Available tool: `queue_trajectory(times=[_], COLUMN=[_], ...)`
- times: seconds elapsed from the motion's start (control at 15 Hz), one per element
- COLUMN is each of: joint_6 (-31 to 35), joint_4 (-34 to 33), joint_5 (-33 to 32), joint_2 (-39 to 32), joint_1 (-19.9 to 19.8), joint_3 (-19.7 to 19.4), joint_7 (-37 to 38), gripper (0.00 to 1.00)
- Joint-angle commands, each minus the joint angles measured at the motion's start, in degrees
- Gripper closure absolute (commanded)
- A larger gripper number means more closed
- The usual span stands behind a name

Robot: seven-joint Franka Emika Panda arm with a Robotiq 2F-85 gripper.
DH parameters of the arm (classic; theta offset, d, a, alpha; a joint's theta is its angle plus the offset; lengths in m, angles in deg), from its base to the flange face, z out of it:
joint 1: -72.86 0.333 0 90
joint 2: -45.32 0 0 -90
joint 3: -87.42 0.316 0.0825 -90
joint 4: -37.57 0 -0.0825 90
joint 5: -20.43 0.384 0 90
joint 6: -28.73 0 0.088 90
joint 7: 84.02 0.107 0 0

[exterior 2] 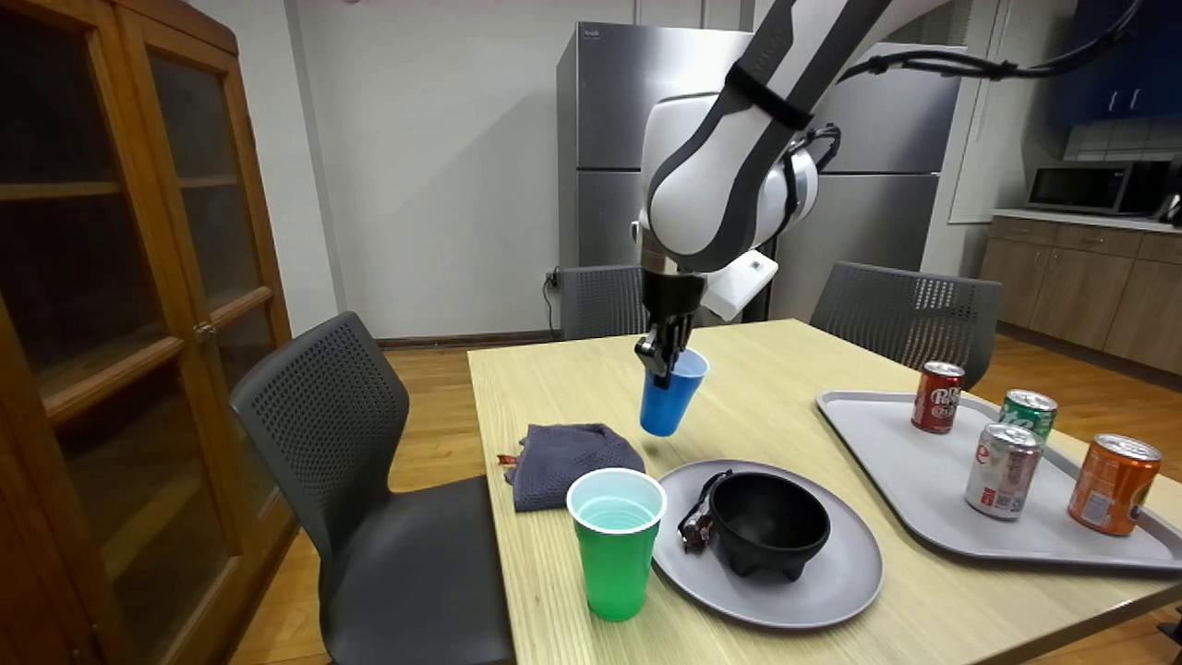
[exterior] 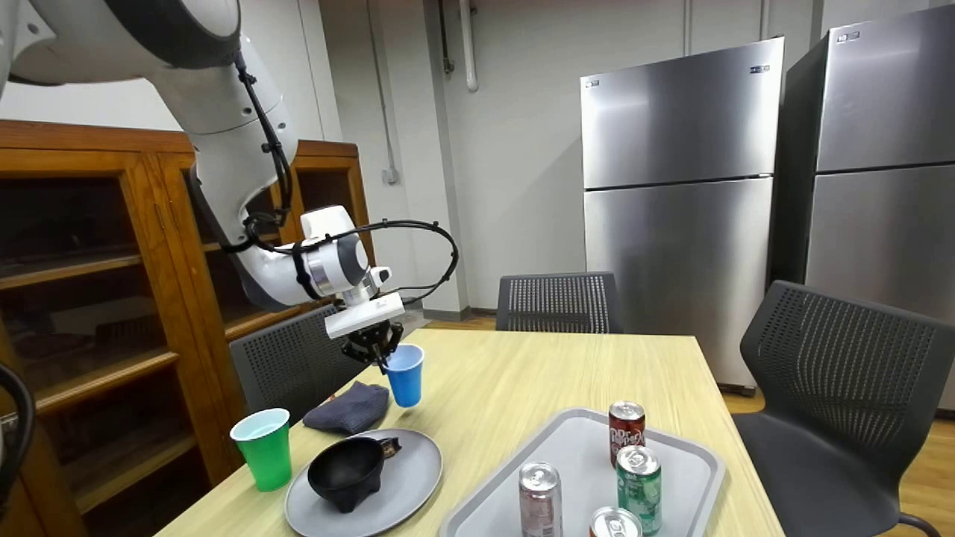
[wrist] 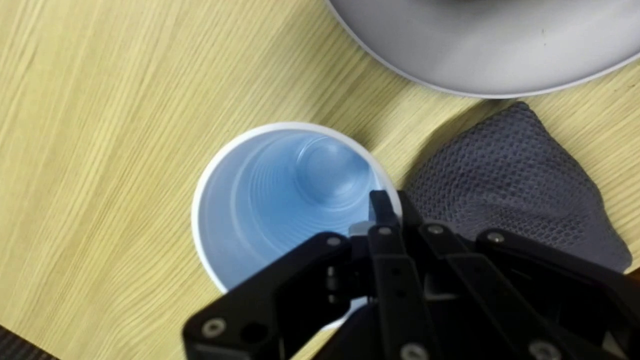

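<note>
"While your arm (exterior: 235,142) is slanting down from the upper left in an exterior view, what is your gripper (wrist: 393,201) doing?"

"I'm holding my wrist low and pinching the blue cup (exterior 2: 667,406) by its rim; it's leaning near the middle of the frame in an exterior view."

"What is your wrist view alone showing?"

"I'm looking straight into the cup, where one finger (wrist: 381,207) is sitting inside the rim and its mate is pressing outside. Only in an exterior view is a microwave (exterior 2: 1076,185) showing, at the upper right."

"And around you?"

"In both exterior views, a pale wooden table (exterior 2: 554,397) is bearing a gray plate (exterior 2: 845,563), with a green cup (exterior 2: 617,563) standing just beside it. Steel refrigerators (exterior: 679,246) are rising behind, and a wooden cabinet (exterior: 168,246) is filling the left."
</note>
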Motion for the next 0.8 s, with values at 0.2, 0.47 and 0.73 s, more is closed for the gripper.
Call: queue_trajectory(times=[0.2, 0.47, 0.73], joint_6=[-2.2, -2.8, -3.5], joint_4=[-7.3, -9.3, -8.8], joint_5=[-1.5, -1.3, -0.6], joint_2=[-5.7, -7.1, -5.5], joint_1=[2.0, 1.8, 1.3], joint_3=[-1.5, -1.8, -1.1], joint_7=[2.0, 1.6, 1.0], gripper=[0.99, 0.69, 0.42])
